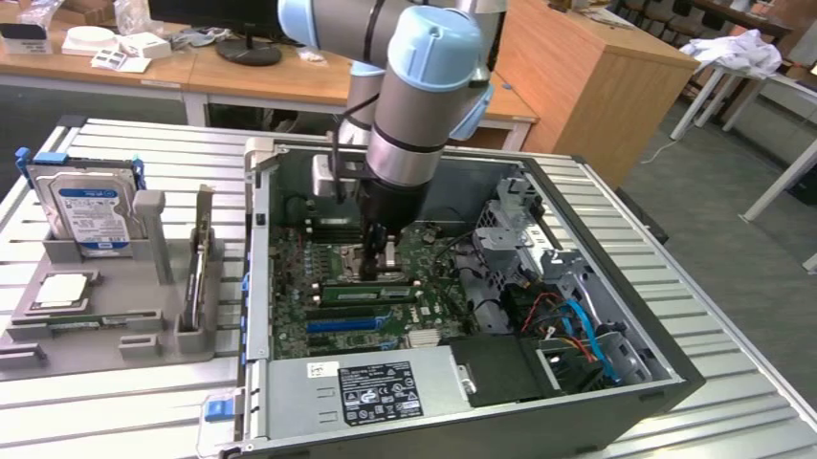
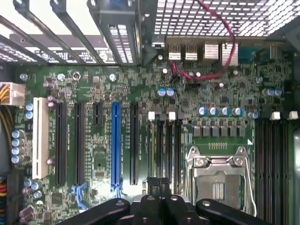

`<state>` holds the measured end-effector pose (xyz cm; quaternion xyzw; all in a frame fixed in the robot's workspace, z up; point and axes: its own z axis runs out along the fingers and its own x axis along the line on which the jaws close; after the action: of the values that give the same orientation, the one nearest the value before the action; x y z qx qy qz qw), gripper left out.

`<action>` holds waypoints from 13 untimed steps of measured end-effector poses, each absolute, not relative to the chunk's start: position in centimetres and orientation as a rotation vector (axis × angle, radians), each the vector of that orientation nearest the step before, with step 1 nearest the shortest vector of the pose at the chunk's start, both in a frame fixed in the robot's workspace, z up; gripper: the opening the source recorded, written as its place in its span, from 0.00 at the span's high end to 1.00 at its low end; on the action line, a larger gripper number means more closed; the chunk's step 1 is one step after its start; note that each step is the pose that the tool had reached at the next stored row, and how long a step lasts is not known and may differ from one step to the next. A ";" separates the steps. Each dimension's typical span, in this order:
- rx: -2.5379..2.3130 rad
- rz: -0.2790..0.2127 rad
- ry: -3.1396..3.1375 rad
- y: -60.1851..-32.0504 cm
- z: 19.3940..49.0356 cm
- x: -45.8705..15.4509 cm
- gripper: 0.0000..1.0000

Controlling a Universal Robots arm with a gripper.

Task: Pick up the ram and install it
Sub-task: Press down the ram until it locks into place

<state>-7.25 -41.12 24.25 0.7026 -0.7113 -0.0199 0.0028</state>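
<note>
The ram (image 1: 365, 291) is a long green stick with dark chips. It stands on edge along a black slot on the motherboard (image 1: 325, 330) inside the open computer case. My gripper (image 1: 373, 270) reaches straight down into the case and its tips are right at the stick's top edge, near its middle. In the wrist view the gripper (image 2: 158, 183) has its two black fingertips (image 2: 152, 182) drawn together with only a thin seam between them, above the row of memory slots (image 2: 164, 145). The stick itself is hidden under the fingers there.
The processor socket (image 2: 218, 180) lies beside the slots, and a blue expansion slot (image 2: 116, 140) lies further off. At the exterior view's left, a grey holder (image 1: 102, 335) carries a blue-labelled hard drive (image 1: 90, 206), a silver processor chip (image 1: 57, 292) and a thin upright board (image 1: 198, 273). Case walls, drive cage and cables (image 1: 575, 320) hem in the arm.
</note>
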 end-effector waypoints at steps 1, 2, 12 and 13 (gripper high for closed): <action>2.203 -0.063 -2.231 -41.1 24.2 -7.4 0.89; 2.204 -0.063 -2.231 -41.1 24.2 -7.5 0.89; 2.203 -0.063 -2.231 -41.1 24.2 -8.4 0.89; 2.204 -0.063 -2.231 -41.1 24.2 -8.4 0.89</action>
<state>-8.43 -41.12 24.25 0.7026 -0.7113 -0.0200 0.0028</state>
